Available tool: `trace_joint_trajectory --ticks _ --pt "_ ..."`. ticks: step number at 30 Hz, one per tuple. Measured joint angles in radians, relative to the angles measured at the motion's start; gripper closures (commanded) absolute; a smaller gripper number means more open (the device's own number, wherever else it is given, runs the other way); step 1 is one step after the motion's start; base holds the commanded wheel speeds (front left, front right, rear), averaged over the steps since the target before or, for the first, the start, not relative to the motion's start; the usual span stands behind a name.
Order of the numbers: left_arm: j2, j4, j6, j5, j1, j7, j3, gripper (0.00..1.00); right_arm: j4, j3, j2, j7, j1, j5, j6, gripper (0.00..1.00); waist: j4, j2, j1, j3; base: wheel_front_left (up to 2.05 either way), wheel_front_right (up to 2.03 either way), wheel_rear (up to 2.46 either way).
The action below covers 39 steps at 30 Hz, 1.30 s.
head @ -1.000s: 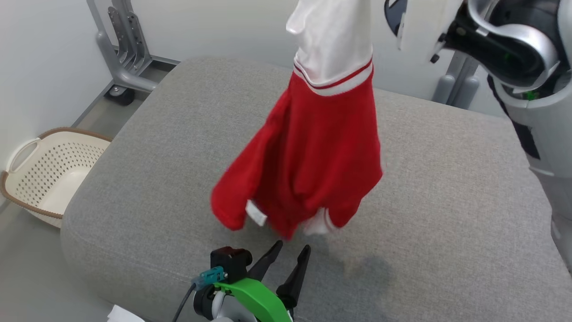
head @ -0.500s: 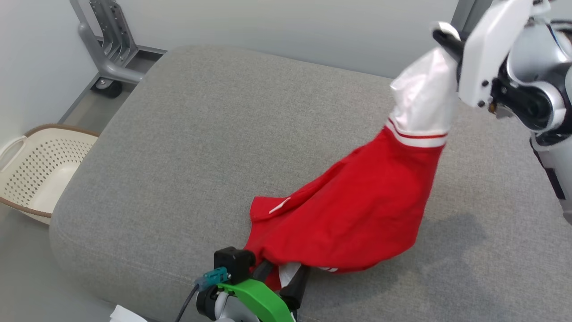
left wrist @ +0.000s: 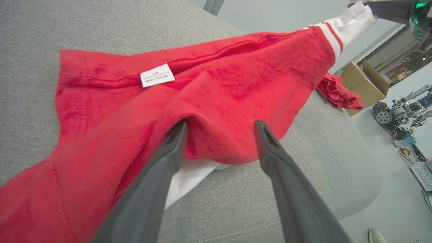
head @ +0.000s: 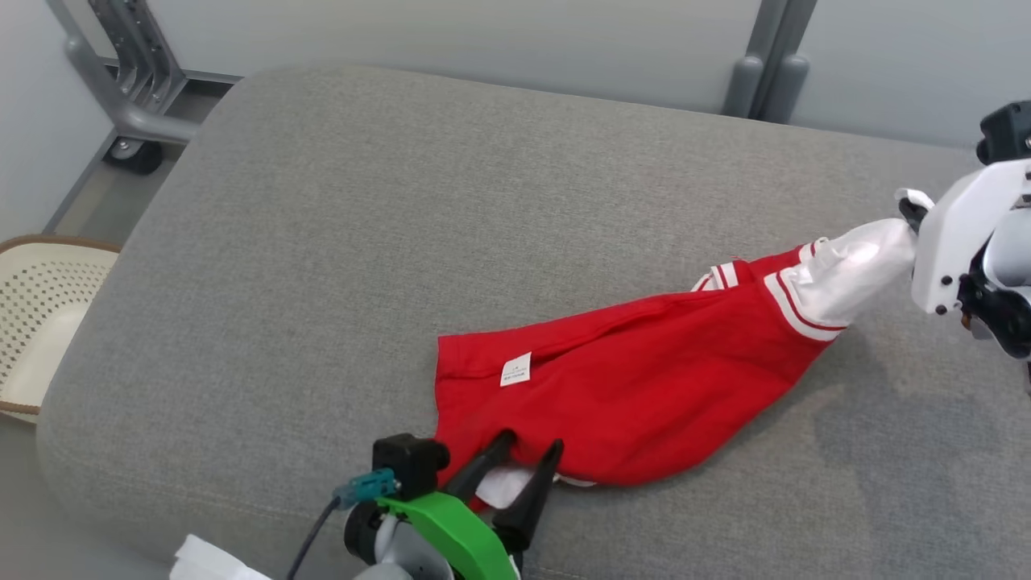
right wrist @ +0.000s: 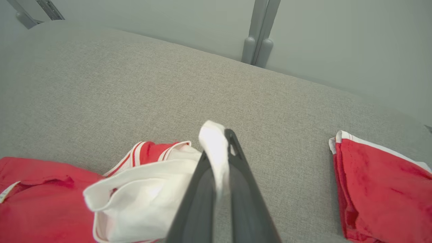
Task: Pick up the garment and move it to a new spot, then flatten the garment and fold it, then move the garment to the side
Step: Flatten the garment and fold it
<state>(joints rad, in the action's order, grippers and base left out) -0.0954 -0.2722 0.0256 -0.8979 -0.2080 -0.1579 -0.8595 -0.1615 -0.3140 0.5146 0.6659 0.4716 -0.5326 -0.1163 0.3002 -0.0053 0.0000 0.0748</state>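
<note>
The garment [head: 628, 379] is a red shirt with white, red-striped sleeves, lying stretched across the grey cushion [head: 338, 242]. My right gripper [head: 910, 211] is shut on the tip of a white sleeve [right wrist: 145, 192] and holds that end well above the cushion at the right. In the right wrist view white cloth pokes out between the closed right gripper [right wrist: 221, 135]. My left gripper [head: 530, 443] stands open at the garment's near edge. In the left wrist view a red fold [left wrist: 219, 84] bulges between the spread fingers of the left gripper [left wrist: 220, 124], with white cloth under the left finger.
A second red garment [right wrist: 374, 182] lies folded on the cushion's right end. A cream laundry basket [head: 40, 322] stands on the floor at the left, a grey metal frame [head: 113, 89] behind it. A cardboard box [left wrist: 364, 84] sits beyond the cushion.
The right gripper has swung right and down, so the garment went from hanging to lying stretched on the cushion. The head camera has shifted too. The garment's near edge now reaches the left fingers.
</note>
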Motion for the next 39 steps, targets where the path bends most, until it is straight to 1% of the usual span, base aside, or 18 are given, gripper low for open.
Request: trace_joint_trajectory --ticks 4,6,8,11,12,15,20,29,34,39 --pt "-0.033 0.035 0.003 0.001 -0.016 -0.003 0.048 0.00 -0.026 0.024 0.012 -0.063 -0.062 0.023 -0.002 1.00 -0.035 0.0000 0.0000 0.007 0.00 0.00 0.00" --pt "-0.059 0.047 0.019 0.010 -0.049 -0.012 0.081 0.00 -0.034 0.036 0.005 -0.095 -0.093 0.030 -0.002 1.00 -0.054 0.0000 0.0000 0.011 0.00 0.00 0.00" --pt "-0.084 0.050 0.029 0.019 -0.085 -0.012 0.113 0.00 -0.037 0.047 -0.027 -0.126 -0.121 0.022 -0.008 1.00 -0.073 0.0000 0.0001 0.015 0.00 0.00 0.00" --pt "-0.110 0.025 0.038 0.021 -0.121 0.000 0.145 0.00 -0.031 0.056 -0.093 -0.179 -0.149 -0.005 -0.008 1.00 -0.101 0.0000 0.0000 0.023 0.00 0.00 0.00" --pt "-0.121 0.008 0.047 0.021 -0.126 0.012 0.148 0.00 -0.027 0.061 -0.113 -0.197 -0.153 -0.013 -0.008 1.00 -0.110 0.0000 0.0000 0.027 0.00 0.00 0.00" --pt "-0.151 -0.040 0.054 0.024 -0.133 0.051 0.146 0.00 -0.016 0.072 -0.162 -0.242 -0.154 -0.025 -0.009 1.00 -0.138 0.0000 0.0000 0.040 0.00 0.00 0.00" --pt "-0.147 -0.056 0.054 0.015 -0.151 0.091 0.141 0.00 -0.008 0.048 -0.201 -0.293 -0.155 -0.021 -0.009 1.00 -0.183 0.0000 0.0000 0.067 0.00 0.00 0.00" --pt "-0.149 -0.123 0.055 0.004 -0.189 0.125 0.141 0.00 -0.022 0.035 -0.217 -0.358 -0.174 -0.012 -0.009 1.00 -0.250 0.0000 0.0000 0.114 0.00 0.00 0.00" --pt "-0.157 -0.148 0.058 0.019 -0.207 0.135 0.142 0.00 -0.030 0.037 -0.229 -0.378 -0.178 -0.012 -0.009 1.00 -0.260 0.0000 0.0001 0.129 0.00 0.00 0.00" --pt "-0.160 -0.163 0.063 0.037 -0.224 0.139 0.140 0.00 -0.046 0.049 -0.225 -0.394 -0.206 -0.012 -0.009 1.00 -0.245 0.0000 0.0001 0.129 0.00 0.00 0.00"
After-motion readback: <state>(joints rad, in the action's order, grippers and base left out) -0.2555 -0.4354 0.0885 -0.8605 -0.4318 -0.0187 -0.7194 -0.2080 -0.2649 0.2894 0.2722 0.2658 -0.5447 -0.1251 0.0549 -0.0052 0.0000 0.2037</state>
